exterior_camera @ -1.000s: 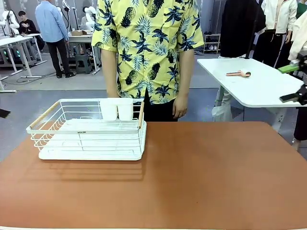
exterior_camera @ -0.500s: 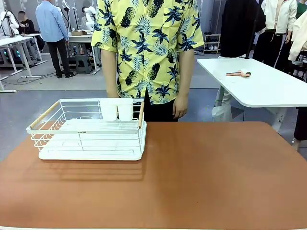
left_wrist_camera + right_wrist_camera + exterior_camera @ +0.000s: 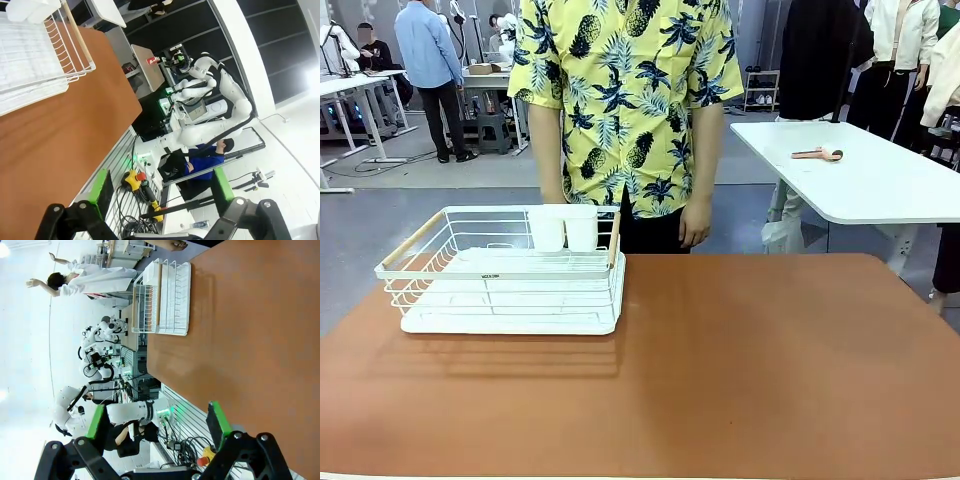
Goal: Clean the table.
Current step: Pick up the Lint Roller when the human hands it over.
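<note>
Table: reddish-brown top looks bare, no loose items or spills visible. White dish rack near far-left corner, two white cups inside. Left gripper and right gripper both spread wide, empty. Clearing looks done, with only the rack left, if it counts.

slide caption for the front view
A person stands behind a white dish rack on the reddish-brown table.
</note>
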Available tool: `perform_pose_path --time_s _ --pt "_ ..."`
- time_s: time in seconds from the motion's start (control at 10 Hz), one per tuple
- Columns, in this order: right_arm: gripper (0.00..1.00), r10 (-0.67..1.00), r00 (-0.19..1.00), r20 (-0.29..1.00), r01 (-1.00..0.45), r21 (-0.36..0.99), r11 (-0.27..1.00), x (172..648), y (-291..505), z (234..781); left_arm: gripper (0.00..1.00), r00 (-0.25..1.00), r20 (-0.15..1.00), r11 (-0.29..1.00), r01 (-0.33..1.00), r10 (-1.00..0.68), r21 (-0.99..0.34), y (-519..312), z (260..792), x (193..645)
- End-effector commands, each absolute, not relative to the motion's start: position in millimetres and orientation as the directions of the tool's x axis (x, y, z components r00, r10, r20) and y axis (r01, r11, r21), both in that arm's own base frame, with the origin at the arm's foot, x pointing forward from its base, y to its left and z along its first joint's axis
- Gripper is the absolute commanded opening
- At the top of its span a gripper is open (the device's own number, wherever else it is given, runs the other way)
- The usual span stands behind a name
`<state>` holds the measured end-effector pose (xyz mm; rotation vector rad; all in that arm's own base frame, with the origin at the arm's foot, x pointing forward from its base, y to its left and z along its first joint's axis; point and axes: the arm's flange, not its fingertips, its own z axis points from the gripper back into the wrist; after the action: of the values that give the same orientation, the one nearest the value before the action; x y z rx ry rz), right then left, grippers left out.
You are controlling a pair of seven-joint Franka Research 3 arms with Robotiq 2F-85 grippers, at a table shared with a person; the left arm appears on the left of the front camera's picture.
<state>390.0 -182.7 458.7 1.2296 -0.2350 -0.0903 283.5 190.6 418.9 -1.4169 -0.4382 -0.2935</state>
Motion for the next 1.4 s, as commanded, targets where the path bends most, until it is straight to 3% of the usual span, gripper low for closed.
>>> perform_pose_path --time_s 0.0,1.3 --pt "1.0 -0.205 0.97 0.128 -0.054 0.942 0.332 387.5 -185.3 462.6 1.0 0.885 0.459 0.136 0.446 0.08 -0.885 195.3 418.3 278.6" --pt "1.0 -0.205 0.97 0.128 -0.054 0.942 0.332 387.5 -185.3 462.6 1.0 0.885 0.459 0.136 0.446 0.08 -0.885 195.3 418.3 278.6"
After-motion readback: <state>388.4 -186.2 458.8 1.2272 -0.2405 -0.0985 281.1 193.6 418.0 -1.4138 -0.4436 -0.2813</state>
